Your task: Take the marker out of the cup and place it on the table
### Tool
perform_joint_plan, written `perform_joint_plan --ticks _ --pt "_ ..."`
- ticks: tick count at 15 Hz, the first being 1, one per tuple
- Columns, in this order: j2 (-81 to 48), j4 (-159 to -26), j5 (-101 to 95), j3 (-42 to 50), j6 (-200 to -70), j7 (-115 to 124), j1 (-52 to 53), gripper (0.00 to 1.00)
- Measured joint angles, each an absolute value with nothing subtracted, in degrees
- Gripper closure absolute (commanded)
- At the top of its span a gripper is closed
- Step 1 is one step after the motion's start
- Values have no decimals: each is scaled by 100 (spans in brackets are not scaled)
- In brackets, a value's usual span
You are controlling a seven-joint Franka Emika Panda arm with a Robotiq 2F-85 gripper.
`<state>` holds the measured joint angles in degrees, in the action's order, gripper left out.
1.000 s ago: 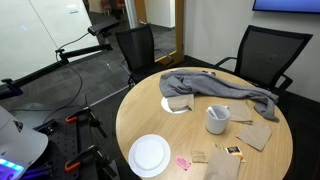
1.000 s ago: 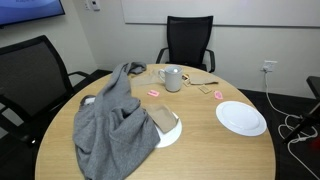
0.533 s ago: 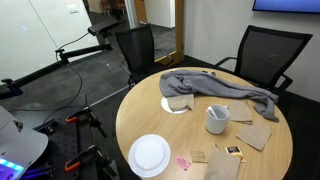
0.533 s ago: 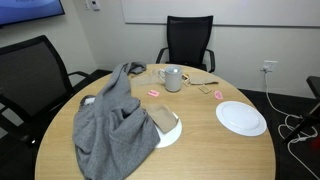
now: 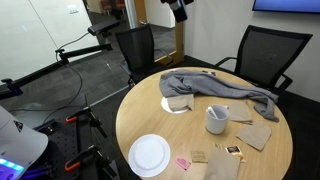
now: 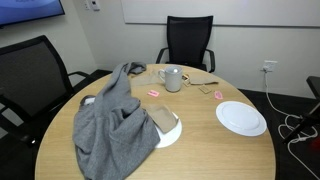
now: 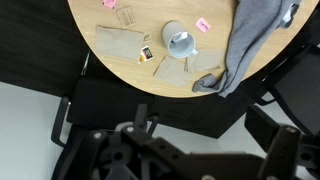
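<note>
The cup (image 5: 217,120) is a small white-grey mug standing on the round tan table (image 5: 170,135), near the grey cloth. It also shows in the other exterior view (image 6: 173,78) and in the wrist view (image 7: 181,42). A thin light stick, the marker (image 5: 222,112), pokes out of the cup's mouth. My gripper (image 5: 179,9) hangs high above the far side of the table, well away from the cup. Its dark body fills the bottom of the wrist view (image 7: 150,152); the fingers are too dark to make out.
A crumpled grey cloth (image 5: 215,88) lies across the back of the table, partly over a small plate (image 5: 175,104). A flat white plate (image 5: 149,155) lies near the front edge. Brown napkins (image 5: 256,133) and small packets (image 5: 232,151) lie by the cup. Black chairs (image 5: 270,55) ring the table.
My gripper has come into the top of an exterior view, where it was not seen before. Nothing on the table has moved.
</note>
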<state>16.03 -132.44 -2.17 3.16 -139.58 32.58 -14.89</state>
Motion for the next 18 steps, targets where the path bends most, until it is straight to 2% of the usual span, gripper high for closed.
perform_joint_plan --ticks 9,18 --pt "668 -12991 -217 345 -14032 4005 -1470 0" --pt "-315 -12897 -231 517 -15002 4008 -1252 0"
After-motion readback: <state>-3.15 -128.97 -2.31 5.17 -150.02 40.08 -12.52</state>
